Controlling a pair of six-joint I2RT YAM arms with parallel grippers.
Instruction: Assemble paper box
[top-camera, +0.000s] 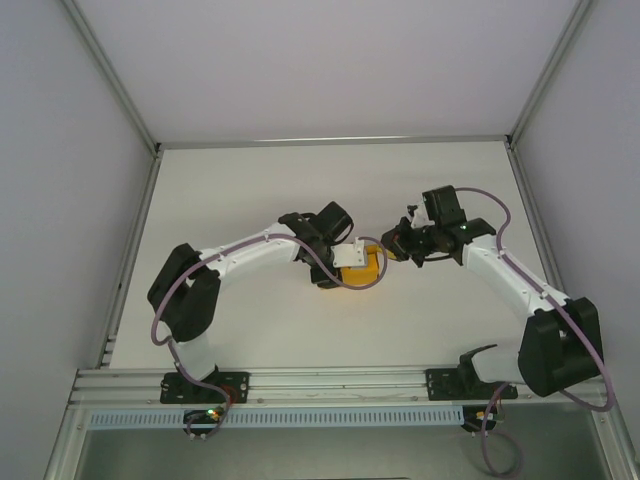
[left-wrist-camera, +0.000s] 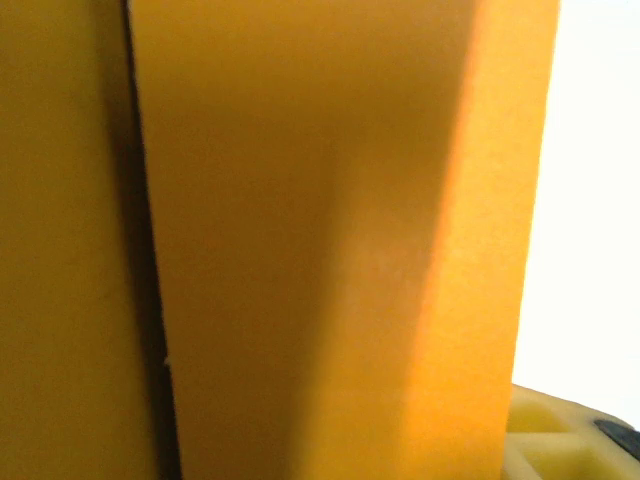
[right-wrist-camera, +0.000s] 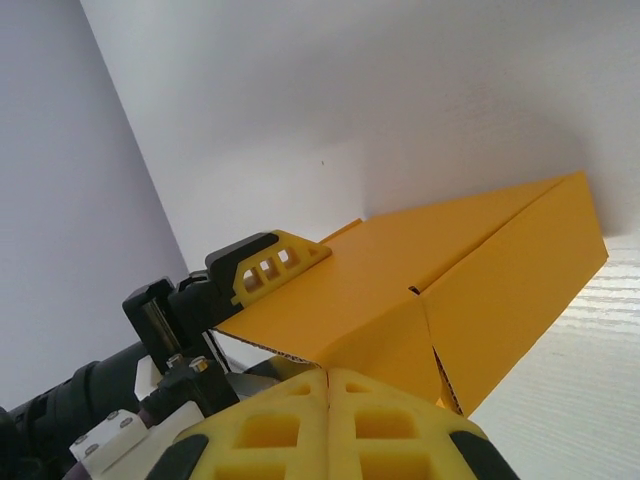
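Note:
The paper box is bright orange-yellow card, partly folded, held just above the middle of the table. My left gripper grips it from the left. Seen from the right wrist, one of its yellow fingers lies on the box's top panel and its black body sits under the card edge. Orange card is pressed up close across most of the left wrist view, with a yellow finger at the bottom right. My right gripper is shut, its tips touching the box's near folded corner.
The white table is fenced by pale walls and metal posts on three sides. An aluminium rail carrying both arm bases runs along the near edge. Both arms reach in towards the centre, their cables looping beside them.

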